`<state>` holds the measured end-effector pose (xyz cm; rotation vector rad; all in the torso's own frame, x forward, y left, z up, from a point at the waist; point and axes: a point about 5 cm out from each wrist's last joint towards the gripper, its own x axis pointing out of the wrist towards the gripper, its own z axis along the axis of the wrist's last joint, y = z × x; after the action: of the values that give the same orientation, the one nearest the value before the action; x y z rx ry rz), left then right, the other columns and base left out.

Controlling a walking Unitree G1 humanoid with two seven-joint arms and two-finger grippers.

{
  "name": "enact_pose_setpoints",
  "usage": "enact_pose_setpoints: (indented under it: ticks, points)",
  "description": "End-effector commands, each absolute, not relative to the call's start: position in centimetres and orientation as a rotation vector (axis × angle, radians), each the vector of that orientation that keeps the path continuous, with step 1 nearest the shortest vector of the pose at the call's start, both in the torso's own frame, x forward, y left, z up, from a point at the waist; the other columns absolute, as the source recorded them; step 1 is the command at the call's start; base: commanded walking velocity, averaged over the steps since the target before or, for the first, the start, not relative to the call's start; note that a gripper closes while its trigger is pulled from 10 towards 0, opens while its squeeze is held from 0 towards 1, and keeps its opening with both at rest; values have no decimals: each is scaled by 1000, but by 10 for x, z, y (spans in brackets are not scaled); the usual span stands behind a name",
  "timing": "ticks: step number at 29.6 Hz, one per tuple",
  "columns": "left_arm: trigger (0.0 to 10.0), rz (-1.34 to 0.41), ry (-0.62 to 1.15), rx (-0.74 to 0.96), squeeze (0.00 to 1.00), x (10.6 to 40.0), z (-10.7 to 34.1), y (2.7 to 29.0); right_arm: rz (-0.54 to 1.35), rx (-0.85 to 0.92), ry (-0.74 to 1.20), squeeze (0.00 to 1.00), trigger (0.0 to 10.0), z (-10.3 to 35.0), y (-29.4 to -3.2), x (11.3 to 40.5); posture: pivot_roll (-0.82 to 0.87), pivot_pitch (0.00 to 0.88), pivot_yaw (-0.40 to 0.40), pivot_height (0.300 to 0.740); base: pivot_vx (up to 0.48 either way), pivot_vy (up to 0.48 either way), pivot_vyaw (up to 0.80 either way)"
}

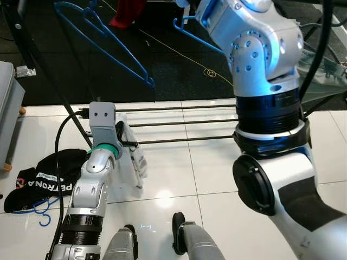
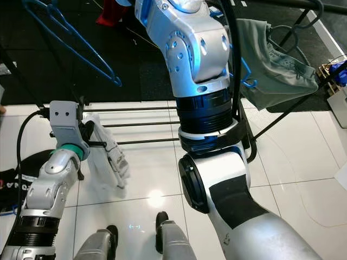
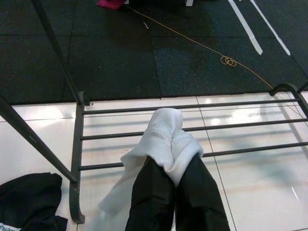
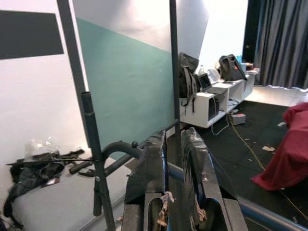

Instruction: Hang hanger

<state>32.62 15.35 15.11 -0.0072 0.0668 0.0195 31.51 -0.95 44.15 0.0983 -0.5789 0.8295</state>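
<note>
Fingers (image 3: 197, 192) of the left gripper (image 3: 175, 190) are pressing together on a white cloth (image 3: 163, 144), which is bunching over their tips and trailing down toward the white tiled floor (image 1: 217, 173). That gripper is hovering low over the bottom rails (image 3: 192, 106) of a dark clothes rack, close to the edge where the tiles are meeting a black mat (image 1: 179, 70). A black garment with white lettering (image 1: 49, 181) is lying on the tiles on the robot's left, with a bit of blue hanger (image 1: 40, 214) poking out beside it.

The right arm (image 2: 195, 49) is reaching up high, and its gripper (image 4: 174, 159) is sitting at a dark horizontal bar (image 4: 269, 214) of the rack, with an upright pole (image 4: 173, 67) rising just behind. Its two fingers are standing nearly together with a narrow gap; I cannot tell whether they are clamping anything. A blue hanger (image 1: 187, 30) is showing next to the raised right arm near the top of the left eye view, though its contact with the gripper is hidden. Another blue hanger (image 1: 108, 38) is hanging further to the left. A grey-green garment (image 2: 271, 65) is draping from the rack on the robot's right. A red cloth (image 4: 286, 154) is lying on the black mat beyond.
</note>
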Motion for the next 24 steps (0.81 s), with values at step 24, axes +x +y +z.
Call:
enact_pose_setpoints:
  ticks: [24]
  points:
    - [10000, 36, 110, 16, 0, 311, 132, 159, 516, -2, -282, 0, 10000, 282, -70, 341, -30, 223, -24, 740, 0, 0, 0]
